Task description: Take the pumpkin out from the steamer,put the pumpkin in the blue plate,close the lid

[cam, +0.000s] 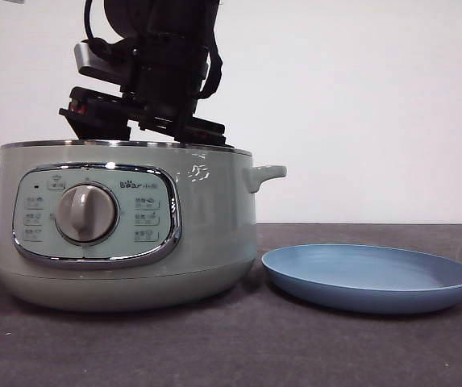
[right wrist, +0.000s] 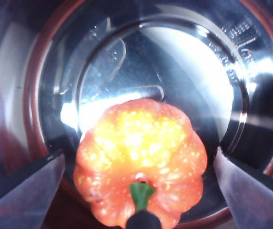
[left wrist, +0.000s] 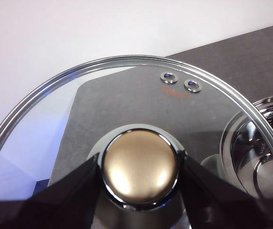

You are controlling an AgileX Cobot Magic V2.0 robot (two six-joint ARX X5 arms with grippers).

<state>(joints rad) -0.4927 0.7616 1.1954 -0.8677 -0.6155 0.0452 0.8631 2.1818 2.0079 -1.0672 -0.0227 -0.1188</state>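
The plate (cam: 369, 276) lies nearest in the front view, flat on the dark table (cam: 231, 347) just beside the steamer (cam: 126, 226), on the side away from its dial (cam: 85, 214). A narrow strip of table separates the plate's rim from the steamer's base, so the two are close but not touching. The plate is bare.

The steamer stands upright on the table with its control panel facing the camera and a small handle on each side. Its top is uncovered. A dark arm comes down from above, over the middle of the steamer, and its lower end dips behind the steamer's rim, so the front view hides the gripper.

The right wrist view looks straight down into the steamer's shiny metal bowl. The pumpkin (right wrist: 141, 164) sits inside it, near the wall, green stem towards the camera. The right gripper (right wrist: 138, 174) is spread wide, one jaw on either side of the pumpkin, with a gap between each jaw and the fruit; it grips nothing.

In the left wrist view the left gripper (left wrist: 140, 167) is clamped on the knob of the lid (left wrist: 126, 102), a jaw pressed against each side. The lid is held off the steamer, whose open rim (left wrist: 257, 152) shows beside and below the glass.
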